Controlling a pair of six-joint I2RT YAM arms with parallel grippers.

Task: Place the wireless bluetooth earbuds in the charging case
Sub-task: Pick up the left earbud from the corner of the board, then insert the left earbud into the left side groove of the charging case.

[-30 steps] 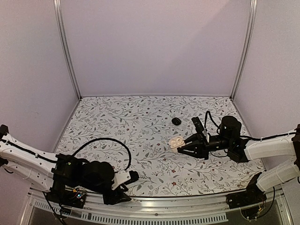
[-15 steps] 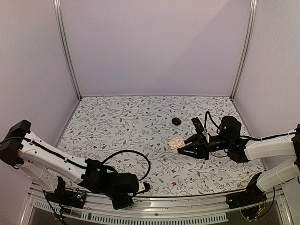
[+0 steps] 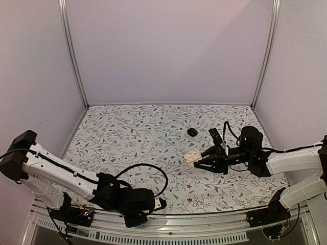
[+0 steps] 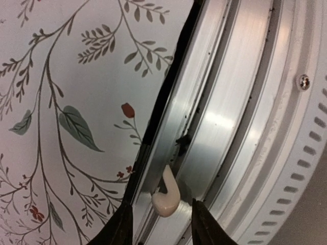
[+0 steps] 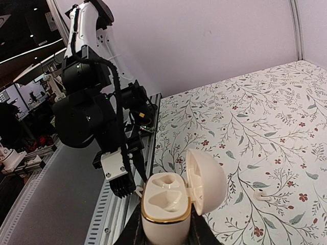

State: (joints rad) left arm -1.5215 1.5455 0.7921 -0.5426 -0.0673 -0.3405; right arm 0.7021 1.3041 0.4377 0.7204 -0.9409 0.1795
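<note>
White earbud (image 4: 166,196): lower centre of left wrist view, in groove of metal rail (image 4: 225,117), between fingers of left gripper (image 4: 161,214). Jaws part-open, not touching it. Right gripper (image 5: 166,232): clamped on open white case (image 5: 166,204), bottom centre.

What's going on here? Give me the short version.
The right pincer grips a white pebble-shaped plastic charging case, lid flipped open, both wells empty. The left pincer is low over the aluminium rail at the near edge, open astride a white stemmed earbud lying in it. A second white earbud lies on the floral tabletop. Nothing is inserted yet.
</note>
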